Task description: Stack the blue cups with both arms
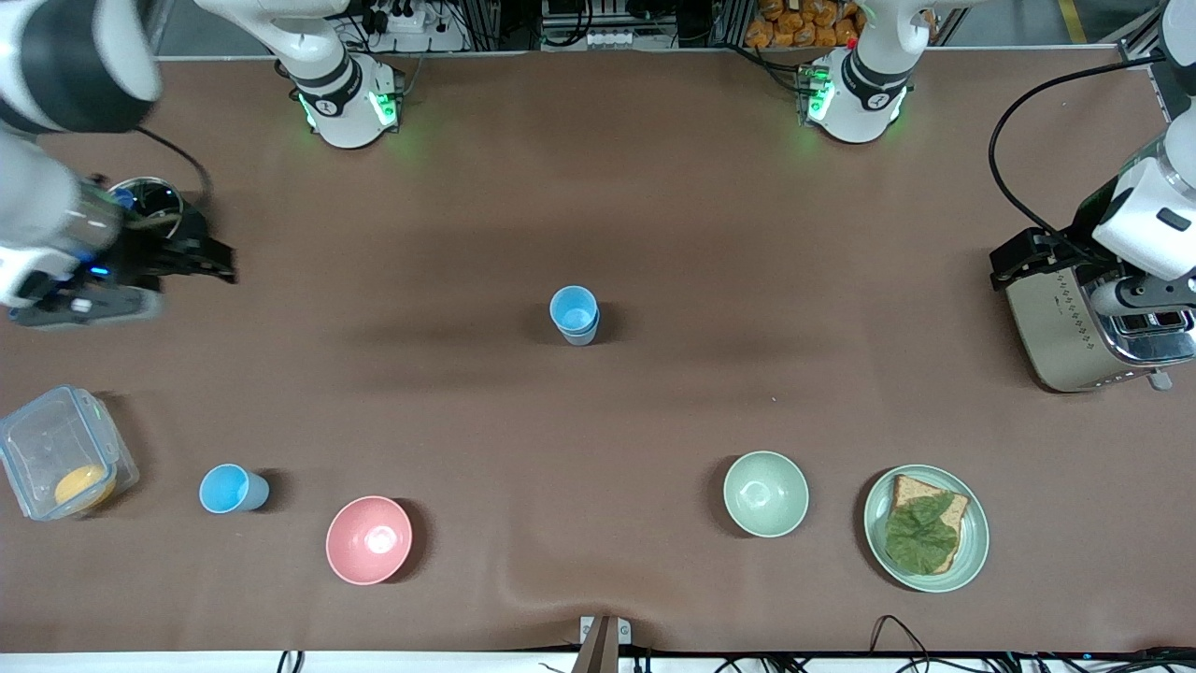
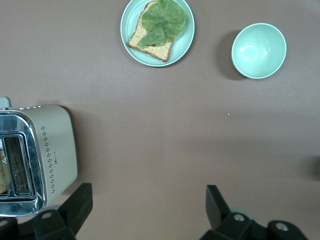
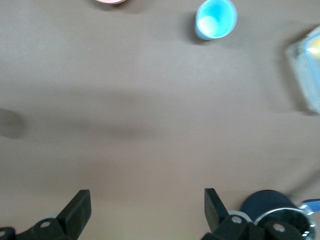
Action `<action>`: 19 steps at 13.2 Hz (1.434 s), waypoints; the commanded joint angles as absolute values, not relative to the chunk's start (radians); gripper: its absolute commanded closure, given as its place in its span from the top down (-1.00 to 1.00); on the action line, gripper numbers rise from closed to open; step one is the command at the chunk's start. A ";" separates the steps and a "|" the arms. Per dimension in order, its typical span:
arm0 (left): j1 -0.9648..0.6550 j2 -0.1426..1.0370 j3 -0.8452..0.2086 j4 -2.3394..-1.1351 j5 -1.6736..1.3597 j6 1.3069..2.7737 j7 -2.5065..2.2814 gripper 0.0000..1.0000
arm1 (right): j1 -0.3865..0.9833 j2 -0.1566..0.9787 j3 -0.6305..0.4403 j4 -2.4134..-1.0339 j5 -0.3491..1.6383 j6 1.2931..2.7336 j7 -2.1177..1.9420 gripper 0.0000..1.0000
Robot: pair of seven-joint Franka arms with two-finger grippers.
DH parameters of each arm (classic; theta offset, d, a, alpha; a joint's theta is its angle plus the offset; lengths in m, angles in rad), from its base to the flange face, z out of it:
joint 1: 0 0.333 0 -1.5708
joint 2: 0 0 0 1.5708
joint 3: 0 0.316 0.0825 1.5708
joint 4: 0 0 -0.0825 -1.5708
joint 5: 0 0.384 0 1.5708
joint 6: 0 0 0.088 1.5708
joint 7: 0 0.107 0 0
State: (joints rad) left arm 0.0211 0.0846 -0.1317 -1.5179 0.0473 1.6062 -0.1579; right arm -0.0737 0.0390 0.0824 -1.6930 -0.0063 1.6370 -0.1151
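Note:
A blue cup stack [image 1: 574,315], which looks like two cups nested, stands upright at the table's middle. A single blue cup [image 1: 231,489] stands toward the right arm's end, nearer the front camera, between a clear box and the pink bowl; it also shows in the right wrist view [image 3: 215,19]. My right gripper [image 1: 217,261] is open and empty, up over the table beside a saucepan. My left gripper [image 1: 1007,265] is open and empty, up beside the toaster. Both show open jaws in their wrist views, left [image 2: 148,206] and right [image 3: 147,207].
A pink bowl [image 1: 368,539], a pale green bowl [image 1: 765,493] and a plate [image 1: 878,533] with bread and a leaf lie near the front edge. A clear lidded box [image 1: 58,449] and a saucepan are at the right arm's end, a toaster [image 1: 1074,327] at the left arm's.

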 commanded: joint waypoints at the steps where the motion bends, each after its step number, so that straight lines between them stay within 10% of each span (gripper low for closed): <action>1: 0.032 0.080 -0.129 -1.508 0.034 1.600 -0.138 1.00 | -0.132 0.040 0.107 -1.640 -0.020 1.609 -0.138 1.00; 19: 0.032 0.071 -0.126 -1.483 0.031 1.588 -0.121 1.00 | -0.137 0.038 0.109 -1.542 0.002 1.529 -0.040 1.00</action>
State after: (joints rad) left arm 0.0258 0.0807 -0.1274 -1.5062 0.0473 1.6065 -0.1521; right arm -0.1276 0.0373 0.0966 -1.5608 -0.0045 1.5412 -0.0465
